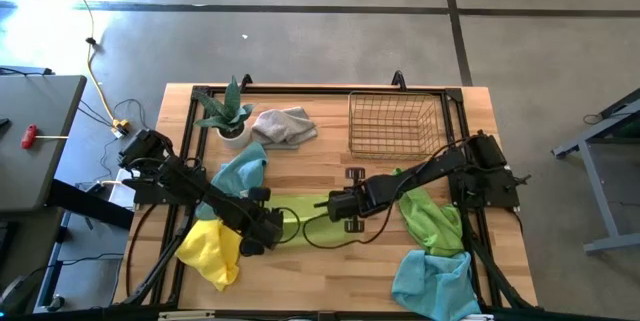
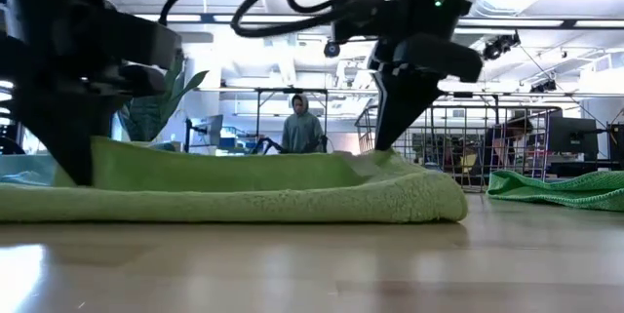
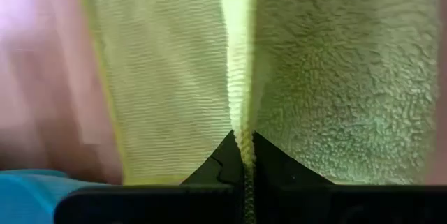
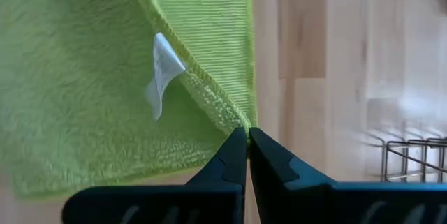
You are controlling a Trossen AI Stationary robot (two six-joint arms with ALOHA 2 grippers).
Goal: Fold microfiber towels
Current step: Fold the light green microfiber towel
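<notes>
I have both grippers pinched on the lime green towel (image 1: 300, 216) at centre frame of the high view: left gripper (image 1: 268, 229) on its left edge, right gripper (image 1: 332, 204) on a corner. This fold is under way; none looks finished. The yellow (image 1: 212, 251), grey (image 1: 283, 126), two blue (image 1: 240, 173) (image 1: 432, 281) and second green towel (image 1: 430, 219) lie crumpled, unfolded.

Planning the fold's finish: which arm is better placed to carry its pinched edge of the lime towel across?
Probably neither alone: the left gripper and right gripper are each shut on an edge of the lime green towel, so both should move together.
</notes>
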